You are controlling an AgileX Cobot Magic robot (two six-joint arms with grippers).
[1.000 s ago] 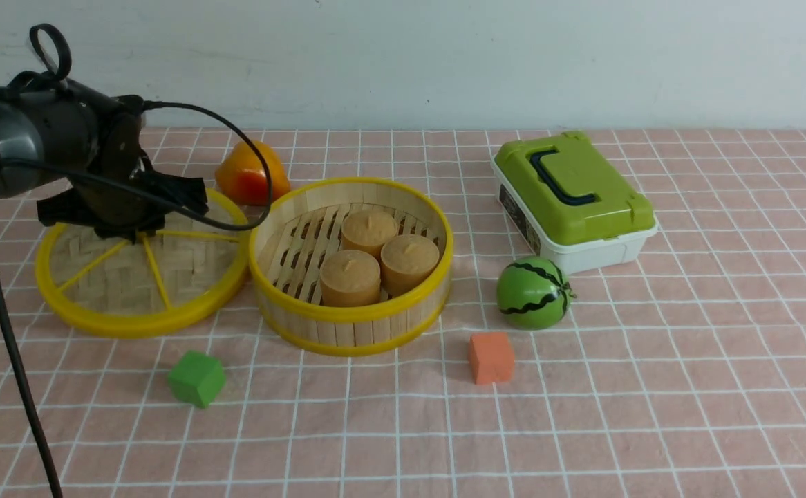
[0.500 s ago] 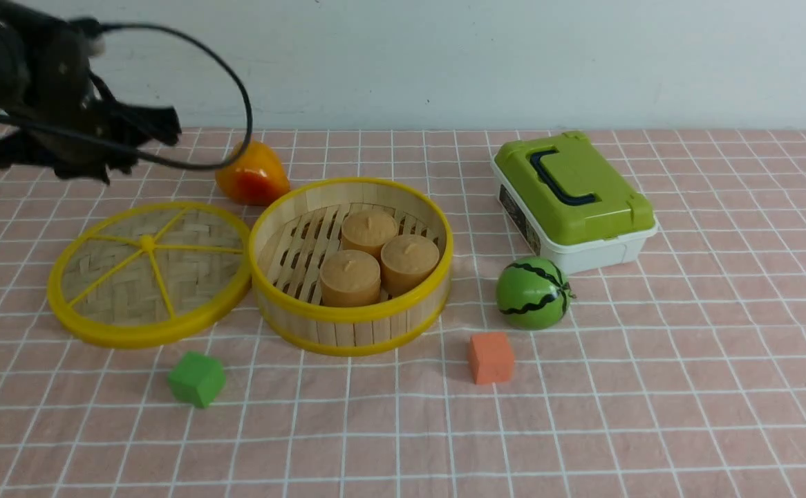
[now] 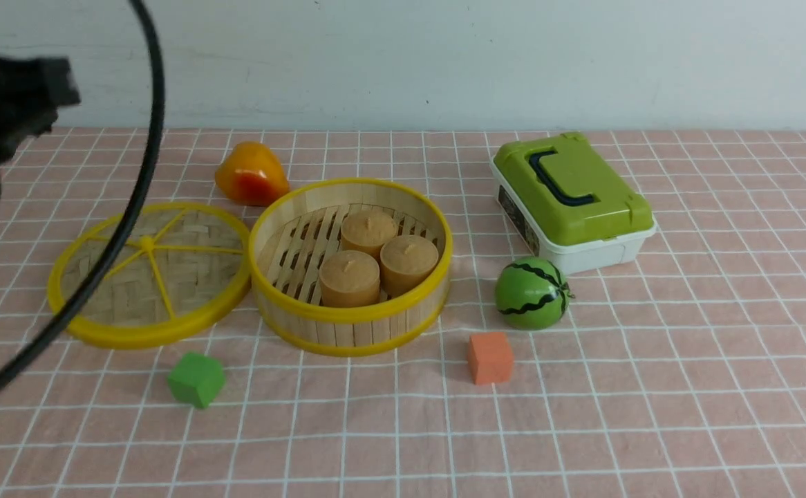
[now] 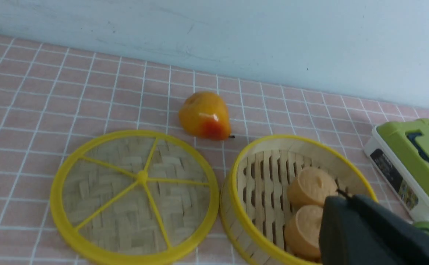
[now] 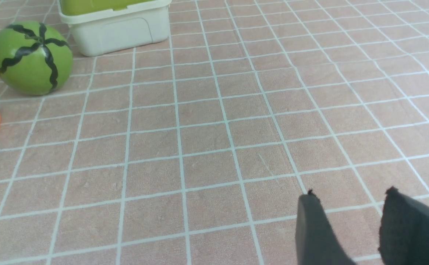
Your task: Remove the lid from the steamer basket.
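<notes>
Lid (image 3: pixel 168 277) lying flat on the checked cloth (image 3: pixel 652 387), off the basket and just to its left, knob and spokes facing up; whether the two yellow rims touch cannot be told. In the front view a black cable (image 3: pixel 133 200) crosses the lid's left part and hides a strip of it. Left gripper (image 4: pixel 337 206), raised well above and left of the lid, appears in the front view only as a dark mass cut by the frame edge; its own camera shows one dark block with no gap, the jaws closed on nothing. Green cube (image 3: pixel 196 378) in front of the lid. Orange-yellow fruit (image 3: pixel 251 173) behind, between lid and basket. Steamer basket (image 3: pixel 348 333), uncovered, holds three tan cakes (image 3: pixel 350 278); the wrist camera shows only two, one partly masked by the gripper. Orange cube (image 3: pixel 490 357) and toy watermelon (image 3: pixel 531 292) to the right, then a white box (image 3: pixel 572 200) with a green cover. Right gripper (image 5: pixel 350 191), outside the front view, hangs over bare cloth, jaws parted and empty, their lower parts cut off.
</notes>
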